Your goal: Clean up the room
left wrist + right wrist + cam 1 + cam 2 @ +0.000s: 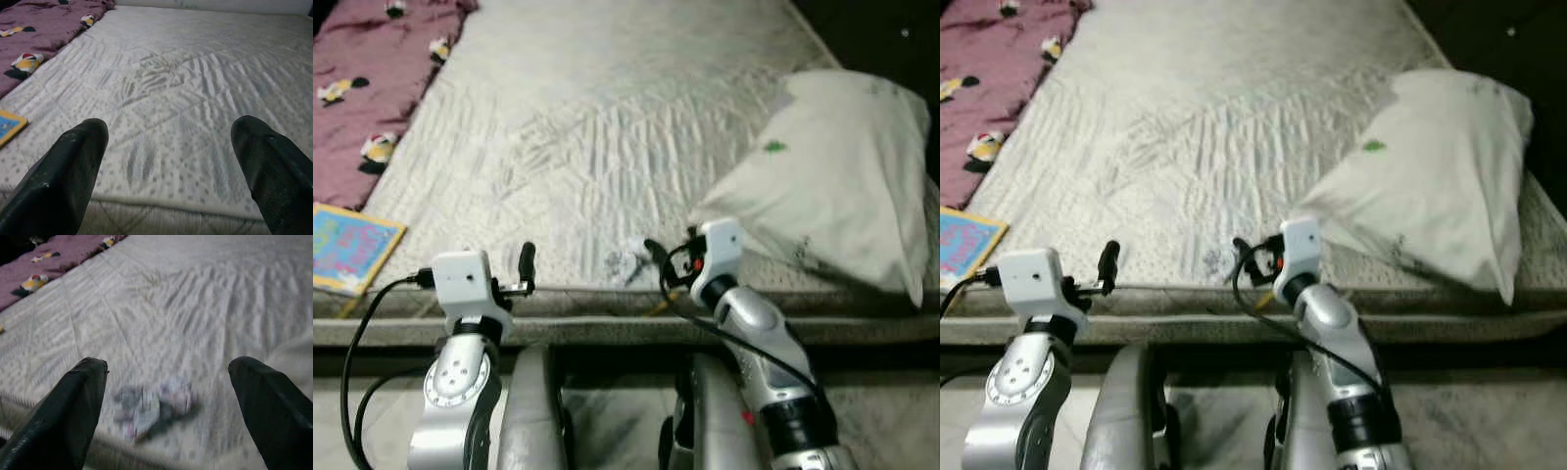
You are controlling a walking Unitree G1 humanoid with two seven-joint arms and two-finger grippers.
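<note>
The right gripper (pixel 166 396), fingers spread and empty, hovers just short of a small crumpled wrapper (pixel 154 406) near the mattress (pixel 607 127) front edge, where a low or skewed closing could nudge the light scrap off onto the floor.

Crumpled wrapper (pixel 154 406): small, grey-white with dark patches, blurred; lies flat on mattress (pixel 607 117) near its front edge, just ahead of my right gripper (pixel 166 406), fingers apart, not touching. White pillow (pixel 832 176) lies close by on my right.
</note>
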